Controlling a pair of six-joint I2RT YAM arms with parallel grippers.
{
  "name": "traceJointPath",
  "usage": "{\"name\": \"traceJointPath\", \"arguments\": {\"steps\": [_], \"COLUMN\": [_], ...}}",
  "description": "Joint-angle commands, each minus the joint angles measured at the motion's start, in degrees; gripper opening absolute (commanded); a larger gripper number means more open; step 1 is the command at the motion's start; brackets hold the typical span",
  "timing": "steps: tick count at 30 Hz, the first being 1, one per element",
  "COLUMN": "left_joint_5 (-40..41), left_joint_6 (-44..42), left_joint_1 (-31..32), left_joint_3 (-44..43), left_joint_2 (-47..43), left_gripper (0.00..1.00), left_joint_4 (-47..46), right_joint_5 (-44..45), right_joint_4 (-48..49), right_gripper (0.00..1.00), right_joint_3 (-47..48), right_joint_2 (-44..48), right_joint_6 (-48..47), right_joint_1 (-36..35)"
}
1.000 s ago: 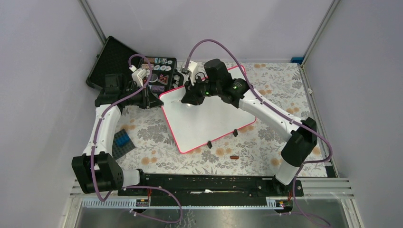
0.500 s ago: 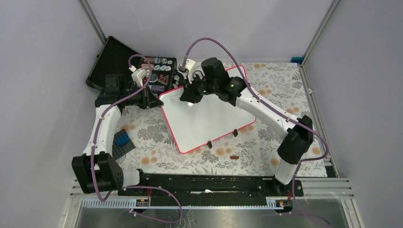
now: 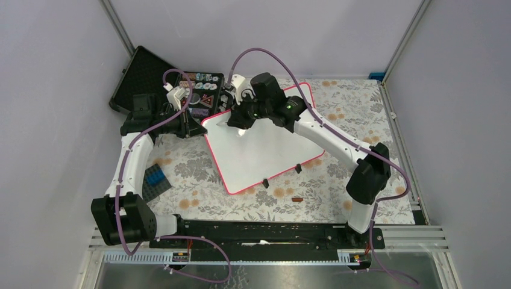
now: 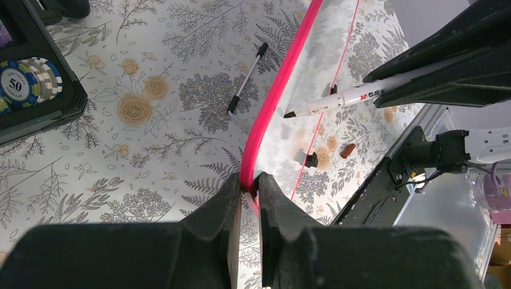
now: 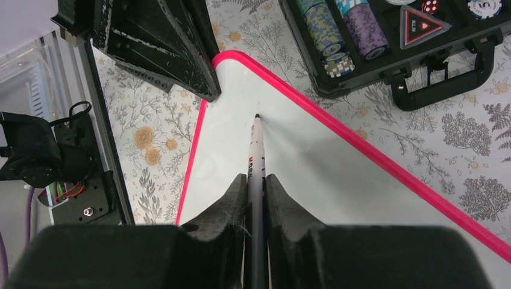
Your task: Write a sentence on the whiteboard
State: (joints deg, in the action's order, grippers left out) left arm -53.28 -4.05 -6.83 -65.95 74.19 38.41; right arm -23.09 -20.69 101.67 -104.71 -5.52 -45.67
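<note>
Your left pincer (image 4: 248, 184) clamps the rim of the whiteboard (image 3: 259, 153) to steady it. Your right pincer (image 5: 257, 182) grips the marker (image 5: 258, 150), tip by the far-left corner to start writing.

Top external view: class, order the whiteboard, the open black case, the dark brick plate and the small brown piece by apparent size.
1. whiteboard
2. black case, partly hidden by the left arm
3. brick plate
4. brown piece
</note>
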Motion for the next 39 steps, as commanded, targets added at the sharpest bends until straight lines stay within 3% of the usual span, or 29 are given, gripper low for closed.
{"name": "traceJointPath", "arguments": {"steps": [1, 17, 39], "left_joint_5": [0.27, 0.27, 1.04], "left_joint_6": [-1.53, -1.73, -1.63], "left_joint_1": [-0.19, -0.18, -0.2], "left_joint_3": [0.26, 0.17, 0.16], "left_joint_2": [-2.0, -2.12, -2.28], "left_gripper": [0.0, 0.0, 0.0], "left_joint_4": [-4.08, -4.14, -4.14], "right_joint_5": [1.47, 0.86, 6.02], "right_joint_4": [0.27, -2.33, -2.21], "right_gripper": [0.0, 0.0, 0.0], "right_joint_3": [4.44, 7.15, -1.39], "right_joint_2": [-1.06, -3.78, 2.05], "right_joint_6": [0.3, -1.21, -5.07], "right_joint_1": [-0.67, -2.46, -2.68]}}
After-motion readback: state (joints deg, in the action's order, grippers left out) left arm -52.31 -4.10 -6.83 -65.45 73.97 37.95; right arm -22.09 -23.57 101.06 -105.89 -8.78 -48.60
